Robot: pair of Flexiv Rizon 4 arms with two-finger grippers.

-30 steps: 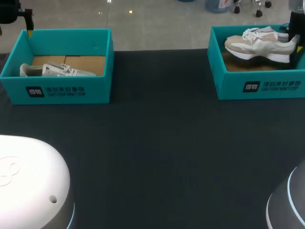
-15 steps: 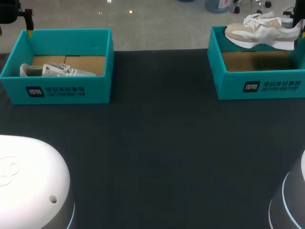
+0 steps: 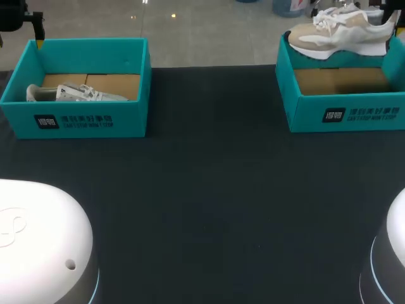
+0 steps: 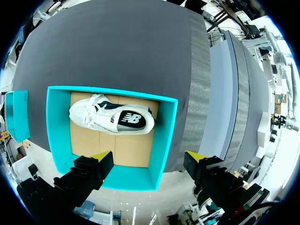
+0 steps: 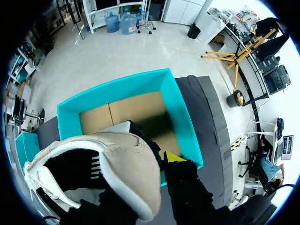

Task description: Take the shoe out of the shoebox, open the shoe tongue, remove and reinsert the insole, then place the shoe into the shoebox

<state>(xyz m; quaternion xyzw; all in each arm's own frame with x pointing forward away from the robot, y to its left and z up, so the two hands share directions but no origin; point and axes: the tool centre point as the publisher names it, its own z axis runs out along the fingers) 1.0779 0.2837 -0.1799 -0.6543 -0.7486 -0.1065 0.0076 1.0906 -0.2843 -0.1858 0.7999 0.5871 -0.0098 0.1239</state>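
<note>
Since 1 s ago the shoe (image 3: 342,35) has come up out of the right shoebox (image 3: 345,114) and drifted a bit toward centre. It now hangs in the air over the box's back rim, sole down. Its long axis runs L-R across the head view, toe toward my left and dipped slightly, heel at the right gripper (image 5: 150,173). That gripper is clamped on the heel. Only one yellow tip shows, the other is hidden by the shoe. The left gripper (image 4: 147,157) hasn't moved. It is spread wide, holding nothing, above the left shoebox (image 4: 161,140), where a white shoe (image 4: 112,119) lies on its side.
</note>
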